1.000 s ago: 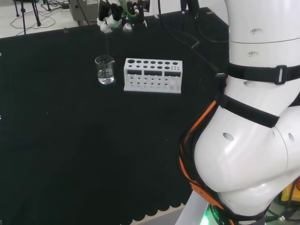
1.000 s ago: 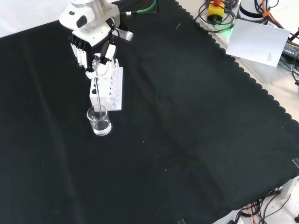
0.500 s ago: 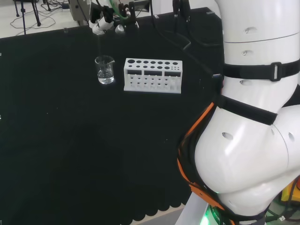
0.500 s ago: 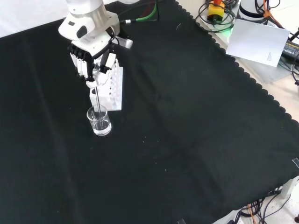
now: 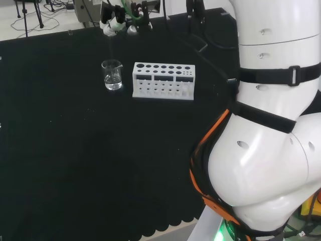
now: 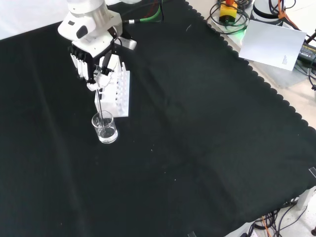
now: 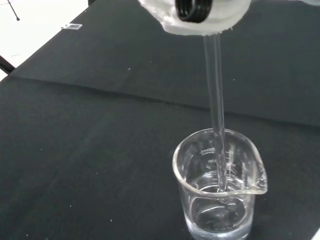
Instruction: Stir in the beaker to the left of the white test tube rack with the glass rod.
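Observation:
A small clear glass beaker (image 5: 112,75) (image 6: 104,127) (image 7: 218,183) with a little clear liquid stands on the black cloth beside the short end of the white test tube rack (image 5: 163,80) (image 6: 117,92). The hand (image 5: 119,20) (image 6: 92,63) hangs above the beaker, its fingers curled round the top of a thin glass rod (image 6: 99,104) (image 7: 216,105). The rod runs straight down from the hand, and its lower end dips into the liquid inside the beaker. A blurred white part of the hand (image 7: 195,15) sits over the rod's top in the wrist view.
The arm's big white links (image 5: 273,125) stand at the head view's right. Cables and gear lie along the cloth's far edge in the head view. Papers and cables (image 6: 276,42) lie off the cloth's scalloped edge at the front view's upper right.
The hand has shifted slightly above the beaker with the rod, going left and then back right in the head view. The beaker and rack have stayed put.

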Controlling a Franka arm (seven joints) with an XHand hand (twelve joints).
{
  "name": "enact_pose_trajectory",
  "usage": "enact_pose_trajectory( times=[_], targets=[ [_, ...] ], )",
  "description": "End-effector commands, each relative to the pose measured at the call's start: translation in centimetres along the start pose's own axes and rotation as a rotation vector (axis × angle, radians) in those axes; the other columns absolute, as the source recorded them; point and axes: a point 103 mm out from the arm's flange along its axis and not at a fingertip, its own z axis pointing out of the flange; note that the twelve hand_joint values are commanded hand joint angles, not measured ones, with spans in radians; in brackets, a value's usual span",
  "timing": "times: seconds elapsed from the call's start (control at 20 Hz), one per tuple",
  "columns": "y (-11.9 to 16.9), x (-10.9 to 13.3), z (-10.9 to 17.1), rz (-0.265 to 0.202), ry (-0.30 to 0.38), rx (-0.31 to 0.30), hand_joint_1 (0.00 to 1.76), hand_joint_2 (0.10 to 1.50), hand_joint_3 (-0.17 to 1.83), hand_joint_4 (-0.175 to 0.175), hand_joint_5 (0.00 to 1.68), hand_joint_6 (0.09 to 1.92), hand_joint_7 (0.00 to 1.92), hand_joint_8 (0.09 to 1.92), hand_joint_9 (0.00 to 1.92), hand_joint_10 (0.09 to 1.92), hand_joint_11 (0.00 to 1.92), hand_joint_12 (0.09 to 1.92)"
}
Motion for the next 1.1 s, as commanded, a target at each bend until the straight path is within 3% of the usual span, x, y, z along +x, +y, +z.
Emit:
enact_pose_trajectory(
  times=[0.05,0.3,0.6,1.1],
  targets=[
    [-1.0,-0.8,-0.5,0.018,-0.004,-0.002,1.31,1.02,0.02,-0.175,1.27,0.17,1.19,0.97,1.72,0.62,1.48,0.94],
    [-2.2,0.3,-0.6,0.010,0.007,-0.012,1.31,1.02,0.02,-0.175,1.27,0.17,1.19,0.97,1.72,0.62,1.48,0.94],
    [-0.8,2.5,0.0,-0.017,0.016,0.021,1.31,1.02,0.02,-0.175,1.28,0.17,1.19,0.97,1.72,0.62,1.48,0.94],
    [1.2,3.3,-0.6,-0.044,0.020,-0.008,1.31,1.02,0.02,-0.175,1.28,0.16,1.19,0.97,1.72,0.63,1.48,0.94]
  ],
)
